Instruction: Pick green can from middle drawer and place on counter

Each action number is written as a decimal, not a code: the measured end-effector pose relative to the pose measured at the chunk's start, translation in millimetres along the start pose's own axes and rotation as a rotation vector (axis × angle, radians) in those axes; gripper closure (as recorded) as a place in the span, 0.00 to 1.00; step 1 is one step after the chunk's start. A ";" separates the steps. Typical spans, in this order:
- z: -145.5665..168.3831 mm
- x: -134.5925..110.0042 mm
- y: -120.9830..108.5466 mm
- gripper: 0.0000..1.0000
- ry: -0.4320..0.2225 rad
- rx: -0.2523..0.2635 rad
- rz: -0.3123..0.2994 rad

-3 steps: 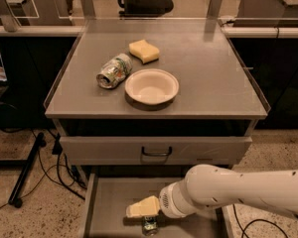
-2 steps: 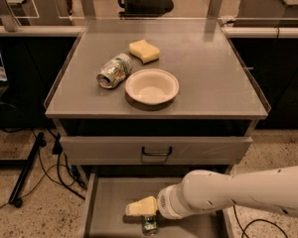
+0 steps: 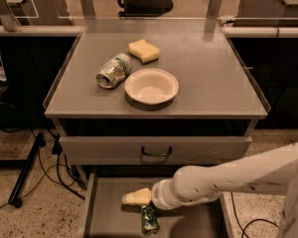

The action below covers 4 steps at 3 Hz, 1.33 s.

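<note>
The green can (image 3: 149, 219) is small, dark green and mottled. It lies on the floor of the open middle drawer (image 3: 102, 217), near its front. My gripper (image 3: 136, 198) reaches in from the right on a white arm. Its cream-coloured tip hovers just above and to the left of the can. The counter (image 3: 208, 73) is the broad grey cabinet top above.
On the counter lie a paler white-and-green can (image 3: 113, 71) on its side, a white bowl (image 3: 151, 86) and a yellow sponge (image 3: 143, 50). A closed drawer front with a black handle (image 3: 156, 152) sits above the open drawer. Cables and a stand foot (image 3: 25, 175) are on the floor at left.
The arm and gripper have shifted slightly left over the drawer. The green can has not moved.
</note>
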<state>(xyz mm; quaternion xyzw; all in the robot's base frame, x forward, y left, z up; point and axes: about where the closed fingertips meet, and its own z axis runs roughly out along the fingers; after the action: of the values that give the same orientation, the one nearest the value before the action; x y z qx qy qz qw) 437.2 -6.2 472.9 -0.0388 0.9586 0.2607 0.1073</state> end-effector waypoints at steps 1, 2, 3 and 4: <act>22.2 -3.3 -0.5 0.00 0.033 -0.039 0.011; 40.4 3.8 -0.9 0.00 0.073 -0.055 0.021; 42.1 5.5 -1.3 0.00 0.064 -0.043 0.017; 58.0 13.7 -12.9 0.00 0.077 -0.009 0.044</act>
<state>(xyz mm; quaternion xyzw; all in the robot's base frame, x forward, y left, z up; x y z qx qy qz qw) 436.3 11.9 414.6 -0.0281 0.9616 0.2654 0.0643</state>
